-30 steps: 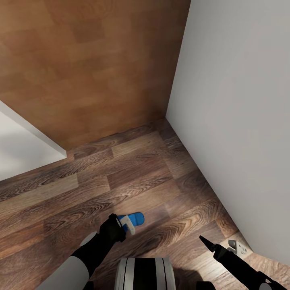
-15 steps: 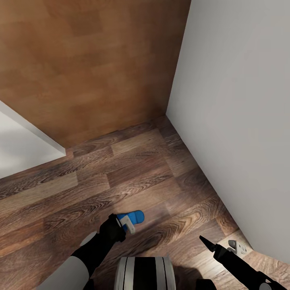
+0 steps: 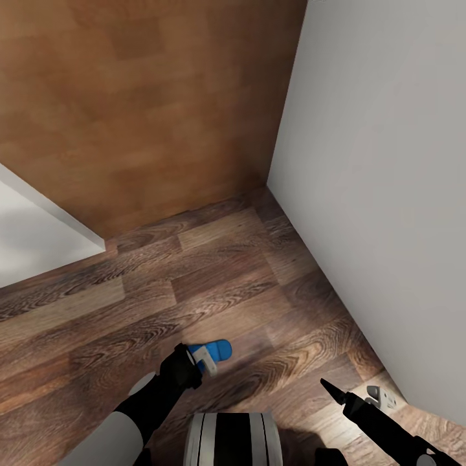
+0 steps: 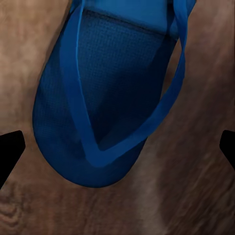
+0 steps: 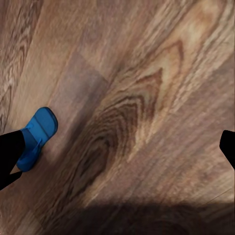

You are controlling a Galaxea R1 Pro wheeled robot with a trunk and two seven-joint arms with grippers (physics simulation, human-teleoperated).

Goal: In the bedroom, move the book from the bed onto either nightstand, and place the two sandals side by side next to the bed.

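Head view showed a corner of the room, where a plain white wall [image 3: 382,194] met a smooth orange-brown wooden panel [image 3: 149,103] above the dark wood-plank floor [image 3: 213,285]. One bright-blue flip-flop sandal [image 3: 217,351] was by the black left gripper [image 3: 202,360], low over the floor and in front of the robot's trunk; the black fingers [image 3: 208,355] stood open on either side of it, so the gripper was not closed on it. In the left wrist view the same sandal [image 4: 112,98] was close before the camera, its thong straps turned up, and the two dark fingertips stood far apart at the picture's edges, with the planks behind. The black right gripper [image 3: 330,388] hung over the floor near the white wall, well apart from the sandal. In the right wrist view its fingertips [image 5: 10,156] were spread wide with nothing between them, and the blue sandal [image 5: 36,137] lay just beside one tip.
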